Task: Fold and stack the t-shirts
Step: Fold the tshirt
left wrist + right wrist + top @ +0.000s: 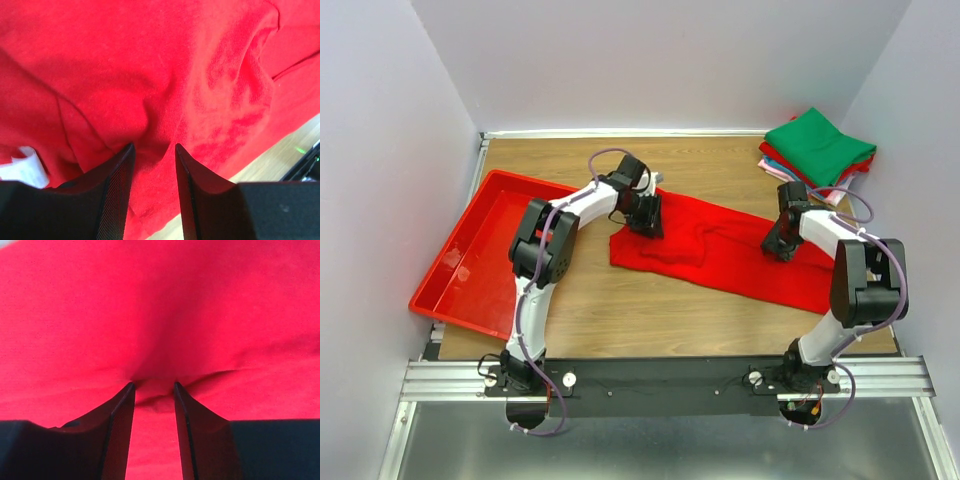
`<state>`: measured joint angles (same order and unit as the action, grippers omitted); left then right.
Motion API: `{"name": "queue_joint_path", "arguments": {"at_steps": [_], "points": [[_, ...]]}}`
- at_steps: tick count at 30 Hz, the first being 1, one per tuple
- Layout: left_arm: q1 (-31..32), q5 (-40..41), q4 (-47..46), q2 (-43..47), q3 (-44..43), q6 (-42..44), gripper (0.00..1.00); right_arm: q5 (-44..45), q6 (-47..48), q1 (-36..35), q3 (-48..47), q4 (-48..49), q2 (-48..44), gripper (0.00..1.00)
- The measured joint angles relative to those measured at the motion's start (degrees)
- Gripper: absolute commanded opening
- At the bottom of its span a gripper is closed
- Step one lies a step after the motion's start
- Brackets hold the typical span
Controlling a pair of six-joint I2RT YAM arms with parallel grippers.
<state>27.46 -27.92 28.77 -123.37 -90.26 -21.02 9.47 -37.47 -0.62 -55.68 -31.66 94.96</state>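
Your left tool (646, 218) and right tool (782, 244) are each part open at the red shirt (720, 258) on the tabletop (650, 320); the folded stack (820, 150) sits at 1 o'clock.

Wood-grain table (620, 320), w/ a thin white strip (620, 132) along its far edge, is boxed in on 3 sides by plain pale lavender-white panels: back wall (660, 60), left wall (380, 150), right wall (930, 110). Along the near edge runs a slotted aluminium rail (450, 378) w/ a black plate (660, 385) across its middle, then a dull grey metal sheet (650, 445). Light is even & soft, shadows faint.
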Motion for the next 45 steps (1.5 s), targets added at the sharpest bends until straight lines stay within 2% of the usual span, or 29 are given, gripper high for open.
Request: {"name": "queue_joint_path", "arguments": {"at_steps": [8, 13, 18, 24, 28, 33, 40, 45], "points": [[-0.5, 0.5, 1.3, -7.0, -11.4, 0.8, 0.47, -6.6, -4.6, 0.5, 6.3, 2.6, -4.9, 0.42], [-0.5, 2.3, 3.1, -11.8, -19.8, 2.2, 0.47, -10.9, -7.1, 0.5, 11.3, 1.3, -10.0, 0.42], [-0.5, 3.7, 3.7, -14.0, -24.0, 3.3, 0.47, -12.9, -8.8, 0.5, 14.1, -1.9, -14.5, 0.42], [-0.5, 6.6, 6.3, -17.2, -31.1, 4.4, 0.47, -13.6, -9.2, 0.4, 13.7, -5.5, -18.7, 0.43], [-0.5, 9.4, 7.7, -17.3, -34.4, 4.4, 0.47, -11.5, -8.3, 0.3, 9.3, -9.6, -19.0, 0.46], [-0.5, 12.1, 7.7, -10.8, -31.1, 3.5, 0.47, -6.7, -6.8, 0.3, 6.3, -11.3, -17.8, 0.47], [0.8, 12.7, 4.9, 1.4, -17.6, 2.6, 0.47, -2.4, -5.1, 0.3, 6.2, -11.6, -11.5, 0.50], [3.7, 11.2, 3.5, 0.5, -9.2, 1.7, 0.46, -1.8, -4.3, 0.3, 6.2, -11.2, -8.9, 0.50]]}}
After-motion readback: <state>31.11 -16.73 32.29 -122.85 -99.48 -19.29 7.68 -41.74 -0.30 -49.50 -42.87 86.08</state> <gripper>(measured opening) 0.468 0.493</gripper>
